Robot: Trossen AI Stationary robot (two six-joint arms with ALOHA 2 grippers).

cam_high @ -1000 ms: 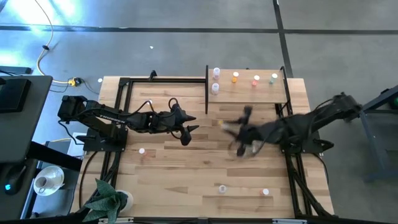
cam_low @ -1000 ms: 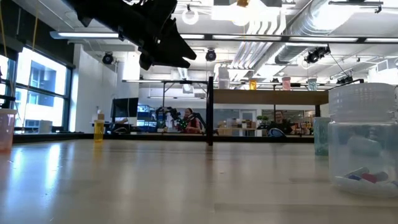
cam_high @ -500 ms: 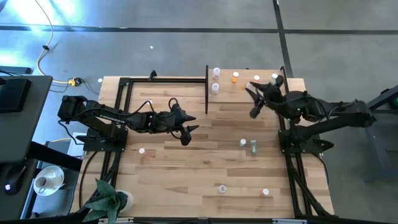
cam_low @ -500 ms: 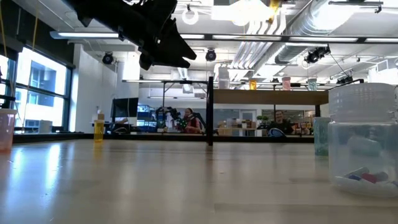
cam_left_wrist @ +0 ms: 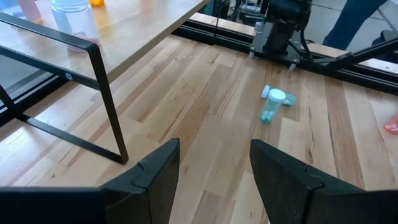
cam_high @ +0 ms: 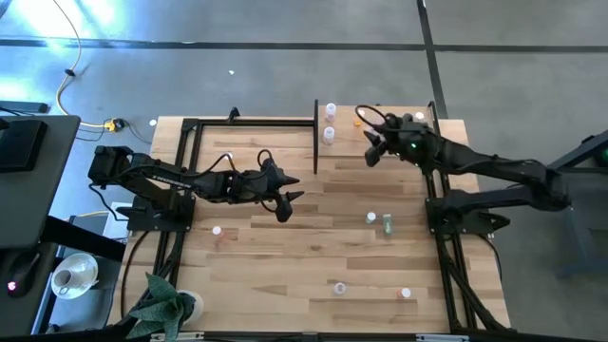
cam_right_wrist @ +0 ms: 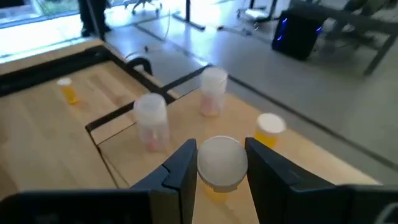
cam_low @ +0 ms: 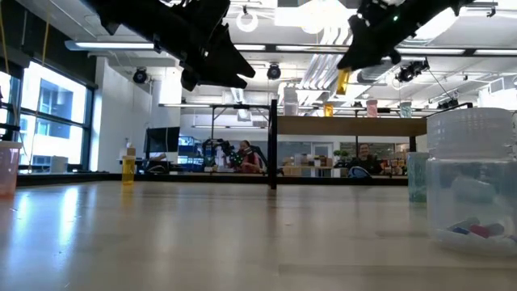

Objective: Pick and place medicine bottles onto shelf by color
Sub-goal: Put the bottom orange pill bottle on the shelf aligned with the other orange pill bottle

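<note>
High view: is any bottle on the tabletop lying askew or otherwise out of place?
Yes. The green medicine bottle lies on its side on the plank-patterned wooden tabletop, beside a white-capped bottle. The left wrist view shows it toppled too. The other loose bottles look upright.

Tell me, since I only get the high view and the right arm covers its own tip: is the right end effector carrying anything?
Observer: Yes. The right wrist view shows the right end effector shut on a white-capped orange medicine bottle.
Operator: How high is it?
Observer: In the low view it hangs above the bottles standing on the pale-wood shelf.
Operator: And the left side?
Observer: The left wrist view shows the left end effector open, with nothing between its fingers.
</note>
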